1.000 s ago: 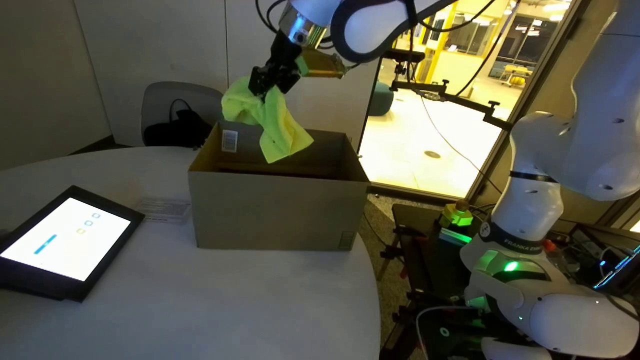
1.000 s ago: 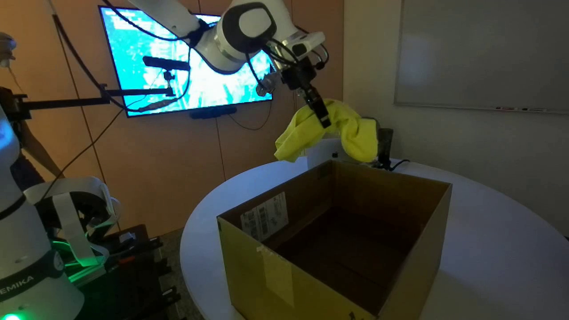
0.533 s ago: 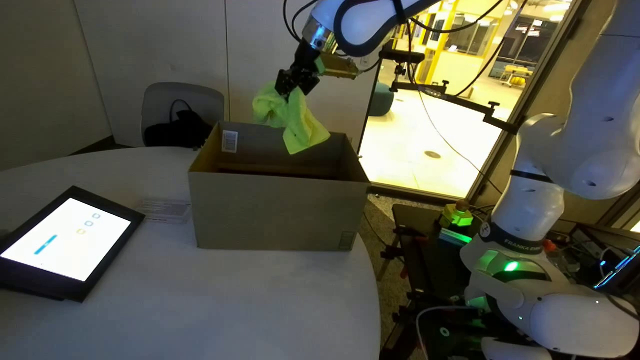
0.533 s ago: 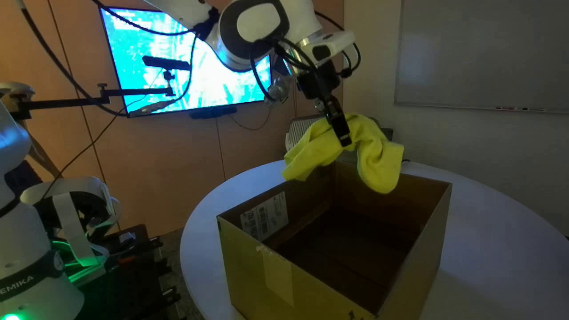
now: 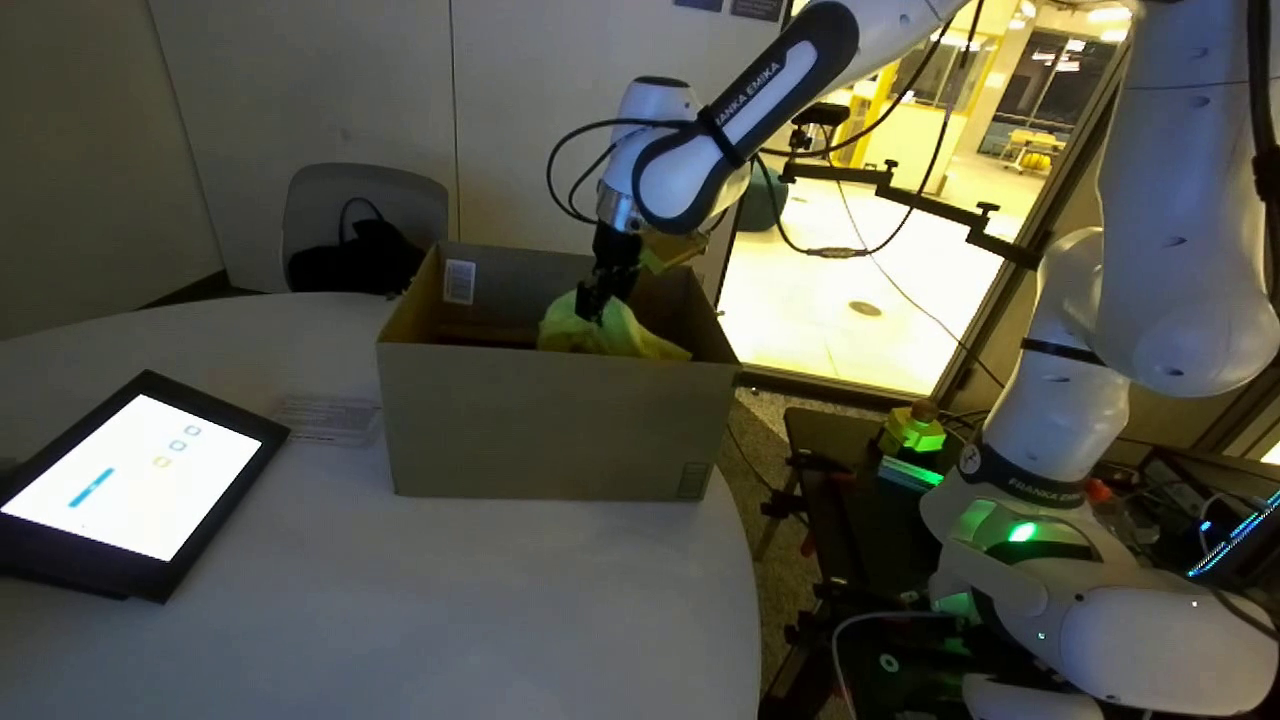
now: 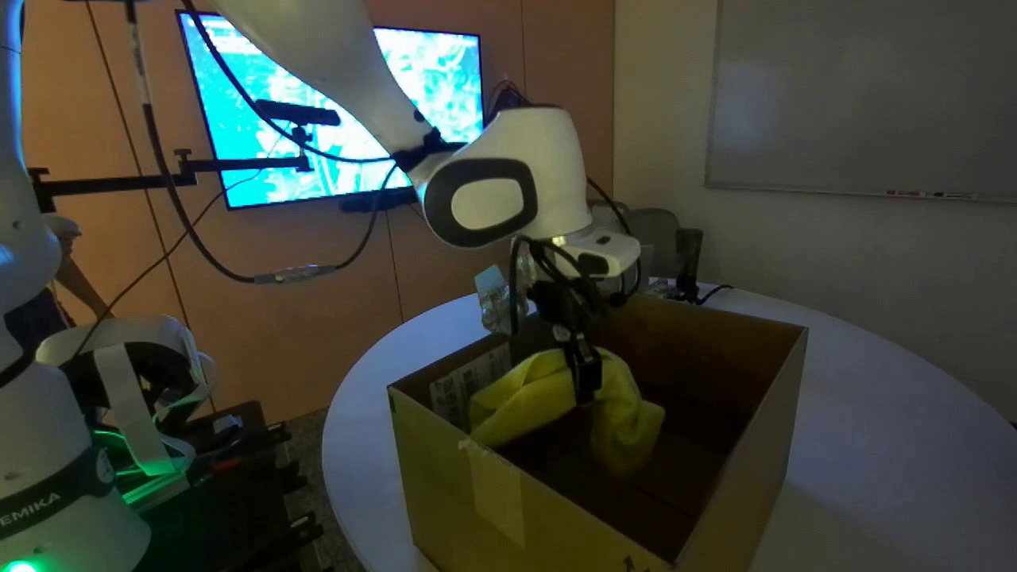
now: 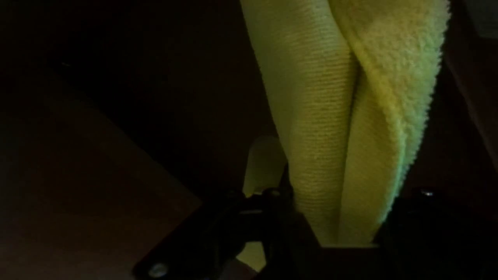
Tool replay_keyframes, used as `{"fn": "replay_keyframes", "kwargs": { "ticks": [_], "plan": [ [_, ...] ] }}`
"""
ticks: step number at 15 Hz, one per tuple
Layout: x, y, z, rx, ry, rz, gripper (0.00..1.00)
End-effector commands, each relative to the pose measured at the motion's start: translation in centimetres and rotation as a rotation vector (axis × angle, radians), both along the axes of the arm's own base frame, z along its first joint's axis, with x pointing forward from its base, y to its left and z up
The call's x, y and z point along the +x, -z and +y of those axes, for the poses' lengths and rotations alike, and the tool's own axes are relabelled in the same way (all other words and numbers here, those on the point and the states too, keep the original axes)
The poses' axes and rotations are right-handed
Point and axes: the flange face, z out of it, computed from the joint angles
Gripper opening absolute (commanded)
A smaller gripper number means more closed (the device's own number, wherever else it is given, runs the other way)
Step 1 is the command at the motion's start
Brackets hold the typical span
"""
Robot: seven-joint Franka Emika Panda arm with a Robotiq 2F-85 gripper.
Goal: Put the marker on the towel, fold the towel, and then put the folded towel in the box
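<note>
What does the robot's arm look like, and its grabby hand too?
The arm is white and chunky, with rounded joints and dark trim. Black cables loop beside it. A dark band near the bottom says FRANKA, with more letters curving away, and a green light glows just below. The gripper is mostly black, with slim fingers.

A wall-mounted whiteboard [image 6: 858,99] and large lit screen [image 6: 441,79] mark the setting as an office meeting room. A grey chair [image 5: 405,205] stands near the curved edge of the white table [image 5: 450,600].
</note>
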Motion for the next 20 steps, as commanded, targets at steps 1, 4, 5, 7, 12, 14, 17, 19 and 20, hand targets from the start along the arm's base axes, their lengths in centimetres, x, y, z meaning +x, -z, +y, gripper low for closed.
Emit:
{"fn": "replay_keyframes", "kwargs": {
  "ticks": [1, 4, 5, 7, 12, 14, 17, 19, 20],
  "plan": [
    [0.5, 5.0, -1.7, 0.016, -0.039, 0.054, 0.04],
    [0.3, 8.1, -2.6, 0.022, -0.054, 0.097, 0.04],
    [0.4, 8.8, -2.8, 0.023, -0.057, 0.106, 0.04],
    [0.7, 9.9, -3.0, 0.024, -0.059, 0.120, 0.05],
    [1.5, 9.4, -2.7, 0.023, -0.060, 0.094, 0.49],
    [1.6, 7.6, -2.7, 0.016, -0.063, 0.062, 0.66],
    [1.1, 3.8, -2.4, 0.023, -0.074, 0.041, 0.89],
    [0.3, 0.2, -2.0, 0.074, -0.087, 0.039, 1.00],
    [-0.3, -2.1, -1.7, 0.115, -0.100, 0.040, 1.00]
  ]
}}
